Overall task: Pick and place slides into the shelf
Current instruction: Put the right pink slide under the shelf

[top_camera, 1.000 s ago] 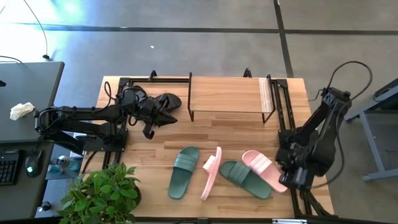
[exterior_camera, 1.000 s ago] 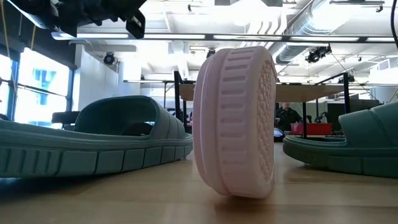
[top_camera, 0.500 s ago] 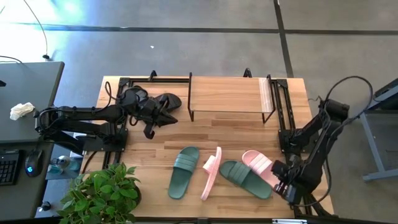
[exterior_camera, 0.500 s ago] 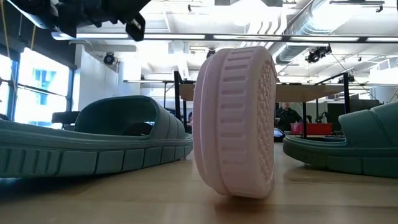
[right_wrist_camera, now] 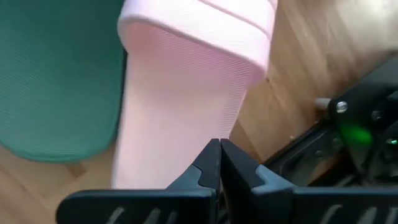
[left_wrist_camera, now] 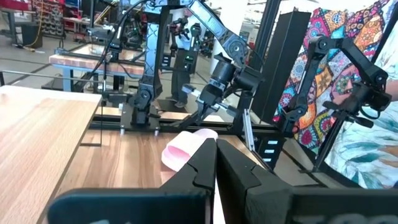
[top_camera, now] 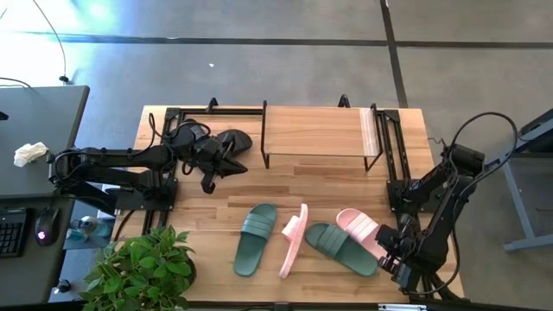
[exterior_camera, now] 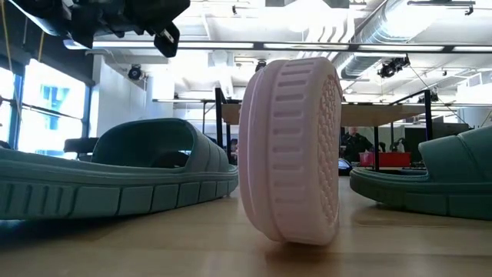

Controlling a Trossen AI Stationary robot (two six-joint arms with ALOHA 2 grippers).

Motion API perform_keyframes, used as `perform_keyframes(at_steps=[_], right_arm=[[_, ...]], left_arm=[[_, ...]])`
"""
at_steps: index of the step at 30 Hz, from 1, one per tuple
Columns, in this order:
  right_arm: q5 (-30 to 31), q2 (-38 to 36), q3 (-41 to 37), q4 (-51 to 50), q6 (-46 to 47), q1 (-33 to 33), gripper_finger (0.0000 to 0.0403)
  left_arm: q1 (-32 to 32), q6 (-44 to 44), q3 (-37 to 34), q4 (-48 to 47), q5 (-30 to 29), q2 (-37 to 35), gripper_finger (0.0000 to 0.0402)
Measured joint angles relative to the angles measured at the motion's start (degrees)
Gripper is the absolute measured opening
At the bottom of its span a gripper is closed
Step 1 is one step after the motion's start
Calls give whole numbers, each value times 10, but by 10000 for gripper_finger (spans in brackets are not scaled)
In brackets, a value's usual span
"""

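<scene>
My right gripper (top_camera: 393,250) sits low at the right of the high view, just beside the flat pink slide (top_camera: 366,233), its fingers (right_wrist_camera: 208,163) pressed together with nothing between them — my wrist view shows their tips over that slide's pink sole. That slide lies right beside a green slide (top_camera: 339,247), in the lower middle of the frame. Left of them the other pink slide (top_camera: 294,239) stands on its edge, and beyond it a second green slide (top_camera: 255,238) lies flat. My left gripper (top_camera: 232,162) is at the upper left of centre, also closed tight; it does not touch the black slide (top_camera: 233,140) lying under it there. The shelf (top_camera: 316,131) stands at the upper middle of the table (top_camera: 216,226), its light plank top bare, just right of that black slide. From table height the edge-standing pink slide fills the middle of the frame, with a green slide on either side of it.
</scene>
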Motion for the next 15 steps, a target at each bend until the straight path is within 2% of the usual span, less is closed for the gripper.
perform_keyframes(at_steps=[5, 11, 15], right_arm=[[48, 0, 0, -14, -32, -1, 20], [85, 0, 0, -6, -94, 0, 106], [147, 0, 0, -5, -184, 0, 155]], left_arm=[[0, 0, 0, 0, 0, 0, 1], [0, 0, 0, 0, 0, 0, 1], [0, 0, 0, 0, 0, 0, 1]])
